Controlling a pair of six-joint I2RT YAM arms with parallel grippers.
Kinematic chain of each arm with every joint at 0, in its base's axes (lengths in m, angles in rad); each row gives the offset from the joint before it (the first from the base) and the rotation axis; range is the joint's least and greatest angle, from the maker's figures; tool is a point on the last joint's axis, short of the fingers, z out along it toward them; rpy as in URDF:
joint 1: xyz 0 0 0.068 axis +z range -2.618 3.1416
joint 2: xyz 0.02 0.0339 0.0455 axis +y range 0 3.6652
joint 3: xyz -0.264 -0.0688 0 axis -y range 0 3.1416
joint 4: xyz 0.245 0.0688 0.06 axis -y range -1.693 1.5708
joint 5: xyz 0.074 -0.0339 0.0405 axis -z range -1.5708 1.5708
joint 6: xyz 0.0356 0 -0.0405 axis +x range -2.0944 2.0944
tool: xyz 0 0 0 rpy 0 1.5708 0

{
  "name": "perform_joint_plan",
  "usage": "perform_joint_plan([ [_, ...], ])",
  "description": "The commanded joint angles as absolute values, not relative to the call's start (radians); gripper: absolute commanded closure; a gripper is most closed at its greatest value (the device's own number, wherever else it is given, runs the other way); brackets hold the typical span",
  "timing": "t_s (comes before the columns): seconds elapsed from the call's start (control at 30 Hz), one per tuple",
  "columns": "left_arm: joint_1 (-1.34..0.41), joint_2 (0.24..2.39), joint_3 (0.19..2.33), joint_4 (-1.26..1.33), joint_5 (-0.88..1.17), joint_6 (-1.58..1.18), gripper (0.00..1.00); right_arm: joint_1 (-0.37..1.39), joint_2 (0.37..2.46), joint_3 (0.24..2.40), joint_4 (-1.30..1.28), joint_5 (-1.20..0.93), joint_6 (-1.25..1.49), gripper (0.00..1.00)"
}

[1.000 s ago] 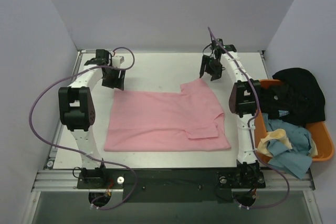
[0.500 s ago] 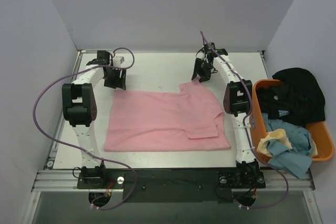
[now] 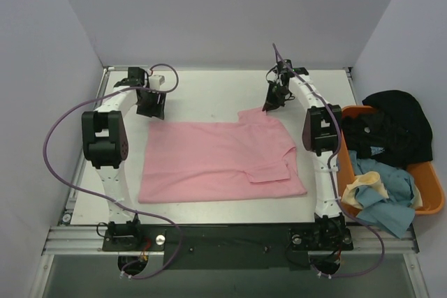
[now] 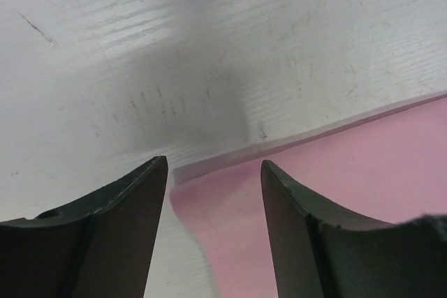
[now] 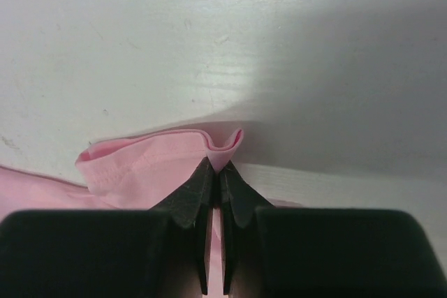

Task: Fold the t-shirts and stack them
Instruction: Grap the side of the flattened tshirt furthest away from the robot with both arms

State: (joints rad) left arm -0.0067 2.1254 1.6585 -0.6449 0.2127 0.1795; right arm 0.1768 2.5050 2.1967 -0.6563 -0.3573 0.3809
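An orange tub point(image 3: 433, 204) sits off the right edge of the tabletop point(image 3: 209, 88), beside the right arm. It holds a loose heap of cloth: a black shirt point(image 3: 394, 123) piled at the far end and spilling over the far rim, a crumpled light blue shirt point(image 3: 391, 197) at the near end hanging over the near rim, and a small cream cloth point(image 3: 367, 186) lying on top of the blue one. The pink t-shirt point(image 3: 209, 162) lies spread flat across the middle of the tabletop, well apart from the tub, with 1 sleeve folded in over the body near its right edge. The left tool point(image 3: 150, 106) hangs at the far left corner of the pink t-shirt with its 2 fingers spread wide. In the left wrist view the corner of the pink cloth point(image 4: 363, 172) lies on the tabletop in the gap of the left tool point(image 4: 213, 165), and neither finger grips it; whether the fingertips touch the tabletop cannot be told. The right tool point(image 3: 272, 102) is at the far right corner of the pink t-shirt. In the right wrist view its fingers are pressed together, and the right tool point(image 5: 216, 165) pinches a small upturned fold of the pink hem point(image 5: 140, 165), the cloth bulging in a little loop just beyond the fingertips while the stitched edge trails off to the left.
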Motion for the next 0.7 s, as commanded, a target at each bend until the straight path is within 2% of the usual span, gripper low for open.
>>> perform_joint_plan([
  [0.0, 0.029, 2.120, 1.715, -0.652, 0.183, 0.207, 0.34, 0.183, 2.385, 2.164, -0.649, -0.385, 0.362, 1.00],
  [0.3, 0.032, 2.134, 1.635, -0.620, 0.178, 0.206, 0.36, 0.198, 2.368, 2.146, -0.649, -0.394, 0.350, 1.00],
  [0.5, 0.032, 2.158, 1.646, -0.649, 0.190, 0.230, 0.69, 0.193, 2.327, 2.114, -0.649, -0.393, 0.341, 1.00],
  [0.6, 0.032, 2.129, 1.626, -0.655, 0.213, 0.253, 0.95, 0.190, 2.296, 2.085, -0.647, -0.394, 0.331, 1.00],
  [0.63, 0.032, 2.125, 1.620, -0.666, 0.221, 0.258, 1.00, 0.189, 2.278, 2.076, -0.647, -0.397, 0.327, 1.00],
  [0.67, 0.034, 2.108, 1.618, -0.676, 0.236, 0.268, 1.00, 0.189, 2.267, 2.057, -0.649, -0.402, 0.322, 1.00],
])
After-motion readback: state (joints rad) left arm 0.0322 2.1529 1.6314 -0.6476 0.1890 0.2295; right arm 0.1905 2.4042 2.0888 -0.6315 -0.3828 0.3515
